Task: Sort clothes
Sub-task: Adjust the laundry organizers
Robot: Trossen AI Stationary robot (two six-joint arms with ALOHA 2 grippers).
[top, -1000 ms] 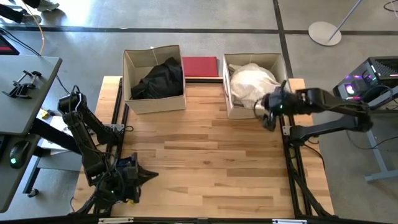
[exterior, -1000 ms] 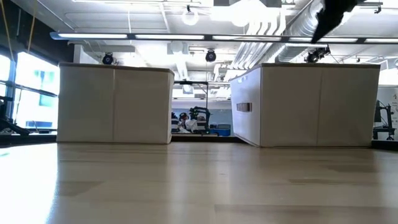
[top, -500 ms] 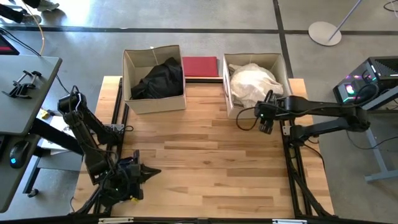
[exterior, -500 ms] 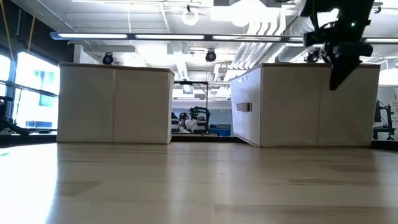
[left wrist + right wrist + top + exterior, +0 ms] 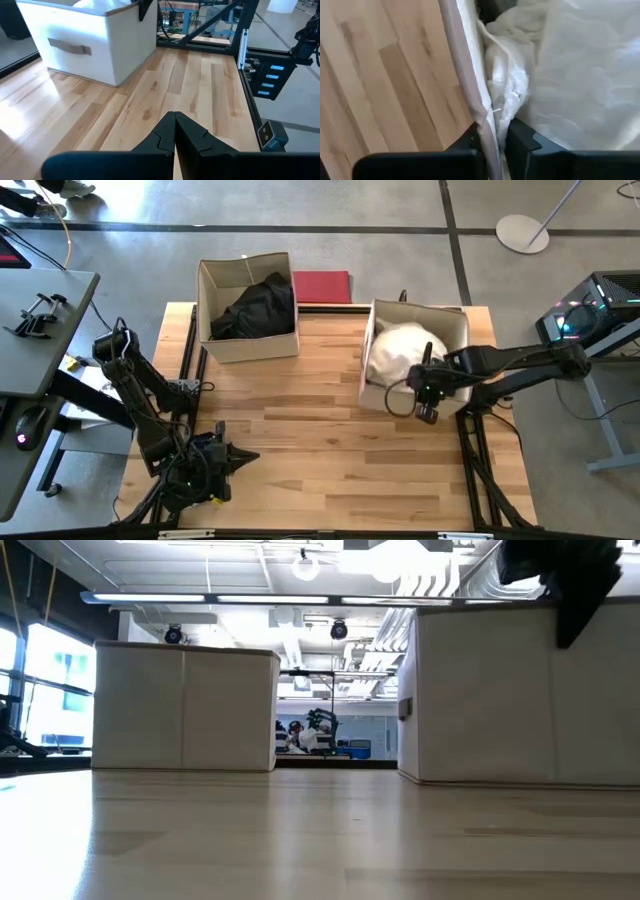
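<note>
Two beige cardboard boxes stand on the wooden table. The left box (image 5: pixel 215 345) holds dark clothes (image 5: pixel 255 305). The right box (image 5: pixel 366 370) holds white clothes (image 5: pixel 402 350), which also show in the right wrist view as a white heap (image 5: pixel 570 65). My right gripper (image 5: pixel 427 410) is at this box's near wall, shut on it. In the low view it shows as a dark shape (image 5: pixel 580 590) above the box (image 5: pixel 490 690). My left gripper (image 5: pixel 235 455) waits shut over the table's near left, its fingertips (image 5: pixel 174 118) together with nothing between them. My right gripper pinches the top edge of the right box's near wall (image 5: pixel 481 112), one finger (image 5: pixel 522 137) inside the box against the white cloth and one outside. The fingers come from above, pointing steeply down. The box stands upright on the table.
A flat dark-red rectangle (image 5: pixel 322 286) lies at the far edge between the boxes. Bare wooden tabletop (image 5: pixel 320 440) spreads across the middle and near part. Black frame rails (image 5: pixel 470 460) run along the table's left and right sides.
My right gripper has come down and toward the table's near edge and taken hold of the right box's near wall. The box has slid toward the near edge with it and turned slightly. The left box has stayed in place.
</note>
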